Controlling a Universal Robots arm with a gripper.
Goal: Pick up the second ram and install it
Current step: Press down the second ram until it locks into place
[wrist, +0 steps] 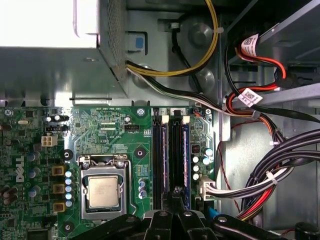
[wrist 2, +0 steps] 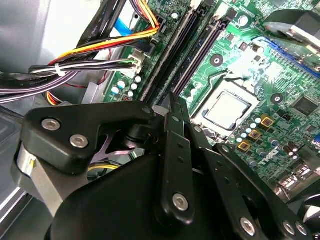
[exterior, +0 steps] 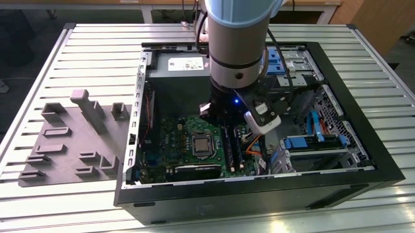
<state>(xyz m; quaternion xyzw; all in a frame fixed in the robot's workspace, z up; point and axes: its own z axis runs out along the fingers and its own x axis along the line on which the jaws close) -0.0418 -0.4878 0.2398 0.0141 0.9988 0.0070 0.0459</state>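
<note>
First wrist view: gripper low over the motherboard slots; fingers shut, holding nothing.

In the exterior view the arm is cut off at the top edge and hides part of the motherboard; the gripper's fingertips sit between the memory slots, their grip unclear.

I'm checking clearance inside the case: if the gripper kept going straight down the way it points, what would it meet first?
Most likely the memory slots on the motherboard, just beyond the gripper; how far above them it sits is unclear.
</note>
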